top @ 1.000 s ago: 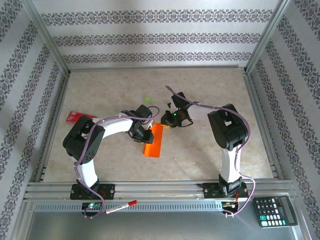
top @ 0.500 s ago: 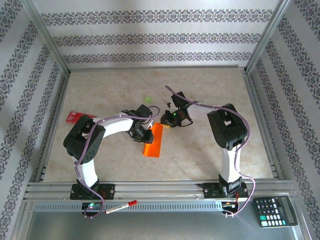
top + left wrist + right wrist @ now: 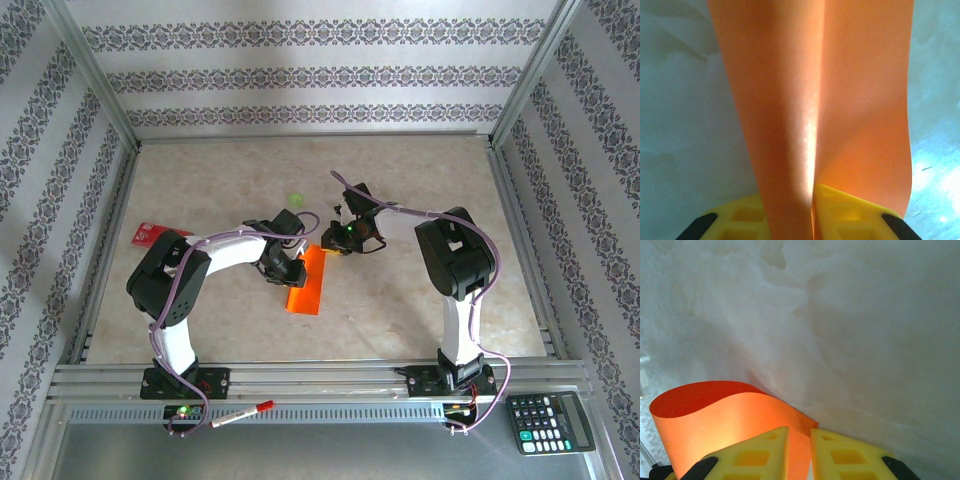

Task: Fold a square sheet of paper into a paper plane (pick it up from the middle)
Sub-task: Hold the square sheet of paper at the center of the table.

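Marbled beige bench (image 3: 420,300), hemmed by patterned wallpaper and metal rails: we see both arms bent inward over the square sheet of paper (image 3: 306,285). It lies near the middle of the bench as a narrow orange strip, its long side running from one o'clock to seven o'clock. We find the left claw (image 3: 284,268) at the strip's ten o'clock edge and the right claw (image 3: 338,238) at its one o'clock end.

From the left wrist we look along the sheet as it rises out of the yellow fingers (image 3: 850,215), a lengthwise crease down its middle; that claw is part open around the paper. From the right wrist we see the sheet curling up in an arc at eight o'clock. One edge lies in the narrow gap between the fingers, so this claw too is part open around the paper.

A small red card (image 3: 150,234) lies at the bench's nine o'clock, and a tiny green spot (image 3: 295,200) at twelve o'clock of the sheet. A calculator (image 3: 548,422) sits beyond the rails at five o'clock, a red-capped marker (image 3: 240,414) at seven.
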Robot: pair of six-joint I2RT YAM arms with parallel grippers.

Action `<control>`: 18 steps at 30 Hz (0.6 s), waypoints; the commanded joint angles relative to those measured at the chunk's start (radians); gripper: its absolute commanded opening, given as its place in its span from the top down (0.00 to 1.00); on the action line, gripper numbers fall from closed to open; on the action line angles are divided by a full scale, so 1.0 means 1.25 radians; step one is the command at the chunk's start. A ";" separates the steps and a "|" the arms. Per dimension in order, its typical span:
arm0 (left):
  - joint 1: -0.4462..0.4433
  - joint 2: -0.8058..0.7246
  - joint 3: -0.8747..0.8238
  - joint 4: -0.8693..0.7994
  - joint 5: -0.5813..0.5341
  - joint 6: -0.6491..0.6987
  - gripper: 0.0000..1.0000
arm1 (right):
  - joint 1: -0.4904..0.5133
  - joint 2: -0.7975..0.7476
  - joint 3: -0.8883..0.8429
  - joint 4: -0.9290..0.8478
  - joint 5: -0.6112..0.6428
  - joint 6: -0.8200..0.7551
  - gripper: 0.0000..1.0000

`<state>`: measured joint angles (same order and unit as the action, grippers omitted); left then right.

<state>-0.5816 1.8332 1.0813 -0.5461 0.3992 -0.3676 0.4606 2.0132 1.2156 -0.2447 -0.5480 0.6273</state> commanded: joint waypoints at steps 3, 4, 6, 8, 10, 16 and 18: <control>-0.008 0.053 -0.055 -0.070 -0.073 -0.007 0.78 | -0.005 -0.023 -0.002 0.015 0.010 -0.017 0.80; -0.009 0.053 -0.055 -0.070 -0.074 -0.007 0.78 | -0.005 -0.027 -0.003 0.015 0.010 -0.018 0.80; -0.009 0.052 -0.057 -0.069 -0.075 -0.010 0.78 | -0.007 -0.034 -0.005 0.014 0.010 -0.018 0.80; -0.009 0.053 -0.060 -0.066 -0.075 -0.011 0.78 | -0.009 -0.041 -0.008 0.012 0.010 -0.018 0.80; -0.008 0.052 -0.062 -0.065 -0.075 -0.012 0.78 | -0.011 -0.050 -0.009 0.010 0.009 -0.018 0.80; -0.008 0.053 -0.064 -0.064 -0.076 -0.012 0.78 | -0.015 -0.080 -0.019 0.006 0.006 -0.015 0.79; -0.008 0.054 -0.064 -0.062 -0.077 -0.013 0.78 | -0.015 -0.095 -0.028 0.006 0.006 -0.012 0.79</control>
<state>-0.5819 1.8282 1.0718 -0.5343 0.4023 -0.3740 0.4500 1.9408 1.2049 -0.2352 -0.5468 0.6212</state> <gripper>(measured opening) 0.217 0.205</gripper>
